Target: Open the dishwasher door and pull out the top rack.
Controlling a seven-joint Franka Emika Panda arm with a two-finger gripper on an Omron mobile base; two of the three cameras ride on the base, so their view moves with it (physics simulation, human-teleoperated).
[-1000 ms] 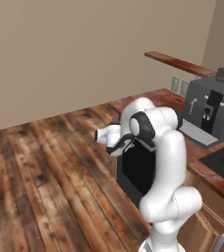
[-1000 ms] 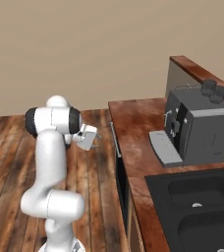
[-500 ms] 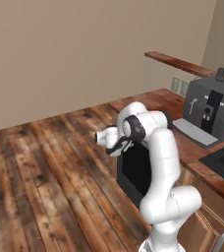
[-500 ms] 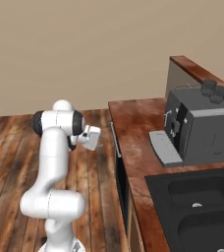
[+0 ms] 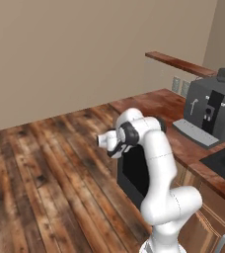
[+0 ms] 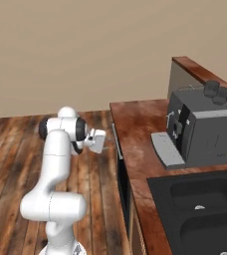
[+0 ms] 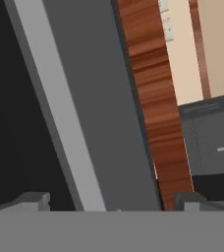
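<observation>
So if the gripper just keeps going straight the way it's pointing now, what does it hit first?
Most likely the silver bar handle on the dishwasher door. In the hand view the bar runs between the open gripper fingertips, with the door's dark grey edge beside it. How far off it is, is unclear.

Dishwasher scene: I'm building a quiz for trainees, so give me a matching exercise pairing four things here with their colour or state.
Things:
1. dishwasher door
2. gripper
3. coffee machine
4. handle

States:
A. open
B. silver bar running between the fingertips
C. black, closed
D. grey, standing on the counter

Pairs: 1-C, 2-A, 3-D, 4-B
</observation>
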